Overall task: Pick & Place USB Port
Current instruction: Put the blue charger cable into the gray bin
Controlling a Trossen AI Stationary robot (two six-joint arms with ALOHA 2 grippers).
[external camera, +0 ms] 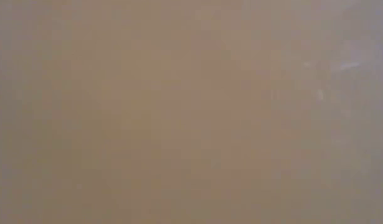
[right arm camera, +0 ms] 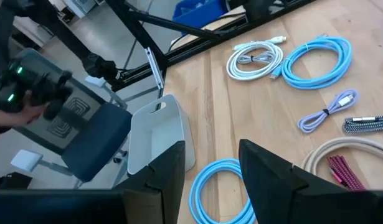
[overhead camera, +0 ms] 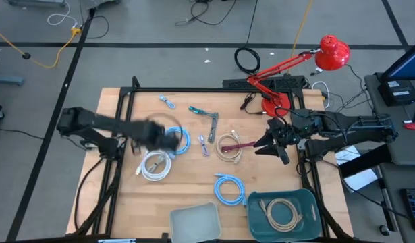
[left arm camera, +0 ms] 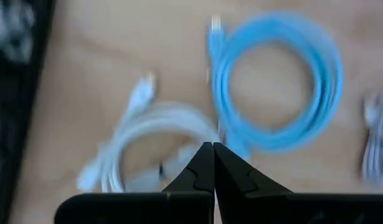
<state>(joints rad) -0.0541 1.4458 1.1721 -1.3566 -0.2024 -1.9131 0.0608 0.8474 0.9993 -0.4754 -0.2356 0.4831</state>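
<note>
Several coiled USB cables lie on the wooden table. A blue coil (overhead camera: 182, 140) and a white coil (overhead camera: 155, 165) lie at the left. A beige coil with a maroon cable (overhead camera: 229, 147) lies in the middle, and another blue coil (overhead camera: 229, 189) lies nearer the front. My left gripper (overhead camera: 168, 139) is shut and empty. It hovers over the white coil (left arm camera: 147, 143) and the blue coil (left arm camera: 275, 81); its fingertips (left arm camera: 213, 149) meet. My right gripper (overhead camera: 271, 145) is open and empty, just right of the beige coil. Its fingers (right arm camera: 210, 168) stand well above the table.
A teal bin (overhead camera: 308, 202) holding a beige cable and a pale grey bin (overhead camera: 195, 221) stand at the front edge. Small lilac and braided cables (overhead camera: 206, 128) lie toward the back. A red desk lamp (overhead camera: 274, 101) stands at the back right. The low view shows only a tan blur.
</note>
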